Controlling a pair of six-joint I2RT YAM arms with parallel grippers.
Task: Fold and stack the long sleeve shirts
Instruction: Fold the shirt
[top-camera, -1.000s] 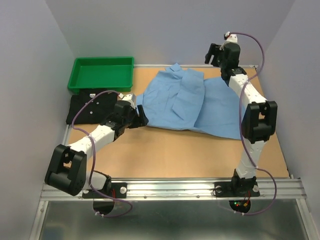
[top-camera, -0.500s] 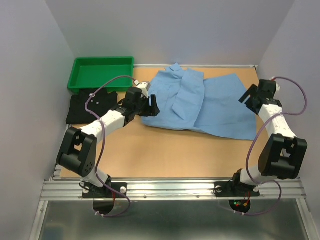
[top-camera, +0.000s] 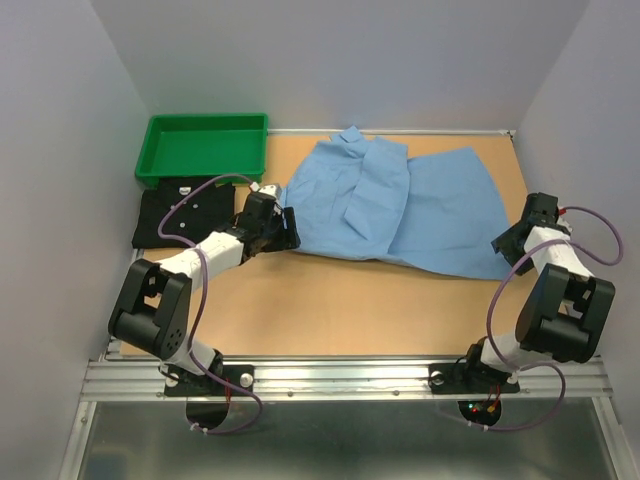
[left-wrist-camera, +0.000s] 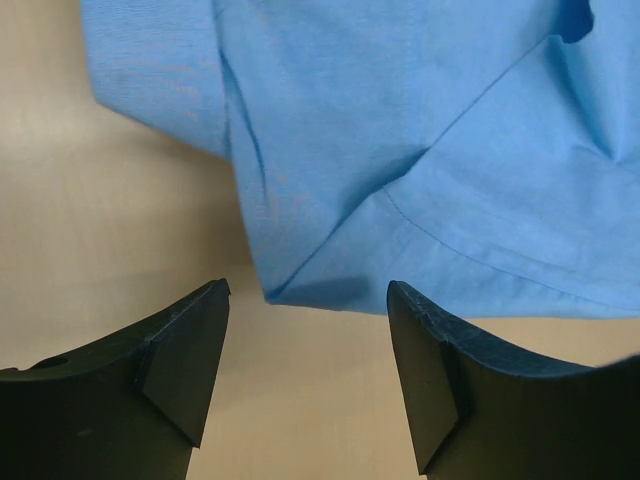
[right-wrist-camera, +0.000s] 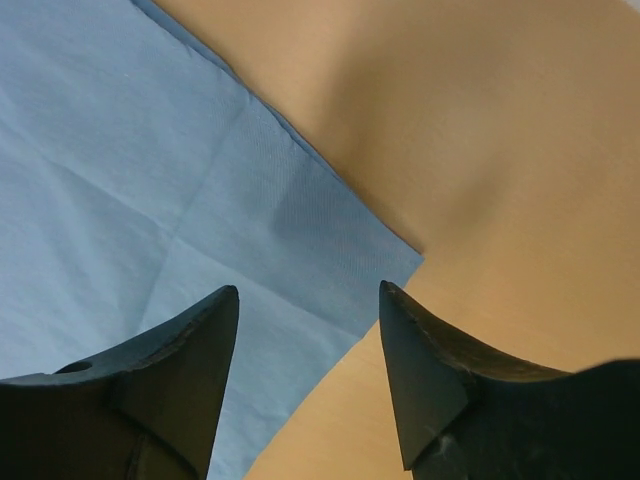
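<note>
The light blue long sleeve shirt (top-camera: 400, 205) lies spread across the back of the table, partly folded over itself in the middle. The black shirt (top-camera: 185, 215) lies folded at the left. My left gripper (top-camera: 283, 231) is low at the blue shirt's near-left corner and stands open. In the left wrist view the blue cloth's (left-wrist-camera: 400, 150) corner lies just ahead of that gripper (left-wrist-camera: 308, 300), with bare table between the fingers. My right gripper (top-camera: 510, 240) is open at the near-right corner. In the right wrist view that gripper (right-wrist-camera: 310, 295) hangs over the cloth's (right-wrist-camera: 150, 180) edge.
A green plastic tray (top-camera: 205, 145) stands at the back left, just behind the black shirt. Grey walls close in the left, right and back sides. The wooden table (top-camera: 350, 310) shows bare between the blue shirt and the arm bases.
The right arm swung from the back of the table down to the blue shirt's near-right corner. The left gripper went a little way in over the shirt, then drew back to the near-left corner.
</note>
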